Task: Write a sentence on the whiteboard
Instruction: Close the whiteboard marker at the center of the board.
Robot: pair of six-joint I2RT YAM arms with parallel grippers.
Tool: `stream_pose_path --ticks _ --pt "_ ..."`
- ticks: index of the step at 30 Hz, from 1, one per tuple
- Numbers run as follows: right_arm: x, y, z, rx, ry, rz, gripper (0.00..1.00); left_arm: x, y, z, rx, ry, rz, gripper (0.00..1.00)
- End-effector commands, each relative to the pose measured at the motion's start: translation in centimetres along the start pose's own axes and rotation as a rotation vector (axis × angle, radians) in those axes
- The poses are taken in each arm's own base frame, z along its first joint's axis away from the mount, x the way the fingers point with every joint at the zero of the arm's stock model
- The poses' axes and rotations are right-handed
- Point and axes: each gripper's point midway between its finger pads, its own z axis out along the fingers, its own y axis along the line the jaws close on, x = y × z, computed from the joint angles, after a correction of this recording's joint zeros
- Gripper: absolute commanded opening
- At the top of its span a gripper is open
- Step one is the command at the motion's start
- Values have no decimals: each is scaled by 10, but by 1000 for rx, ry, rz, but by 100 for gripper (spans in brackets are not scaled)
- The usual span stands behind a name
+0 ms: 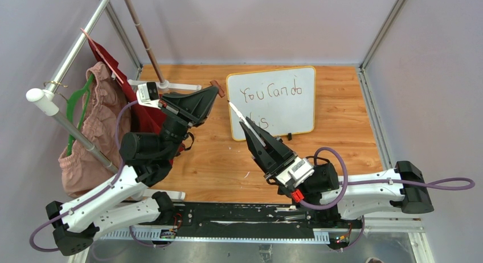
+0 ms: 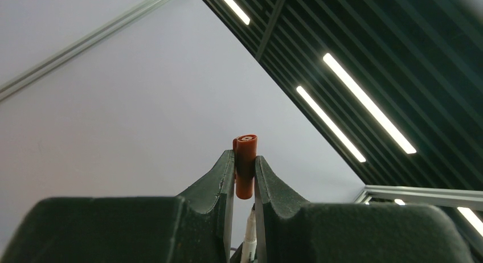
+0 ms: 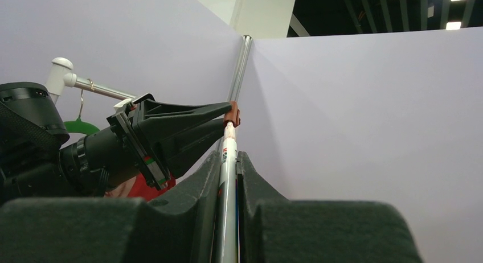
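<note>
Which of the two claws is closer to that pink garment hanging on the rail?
The left gripper, to the right of the pink garment; the right gripper sits farther right, by the whiteboard.

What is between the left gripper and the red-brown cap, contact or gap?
Touching. Left wrist view: the left gripper pinches the cap, no gap.

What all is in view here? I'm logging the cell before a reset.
whiteboard: one, white with yellow-orange rim, far middle of table
sentence: one, dark reddish-brown, two lines on whiteboard
marker: one, white, in right gripper
cap: one, reddish-brown, in left gripper, at marker's tip
garment: one, pink, on rack
cloth: one, red, on rack
hanger: one, green, on rack
rack: one, silver, left side
table: one, wooden, beneath all
left gripper: one, black, shut on cap
right gripper: one, black, shut on marker
</note>
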Motion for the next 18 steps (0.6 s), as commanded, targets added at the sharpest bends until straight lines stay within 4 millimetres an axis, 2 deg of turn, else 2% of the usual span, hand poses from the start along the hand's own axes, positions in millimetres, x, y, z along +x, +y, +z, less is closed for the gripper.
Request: stream_pose_path --ticks 1,18 --pt "-16 -13 9 58 -37 26 0 -5 -10 -2 31 -8 -4 0" --pt "-12 -9 12 52 -27 22 0 -2 -9 -4 34 7 -10 0"
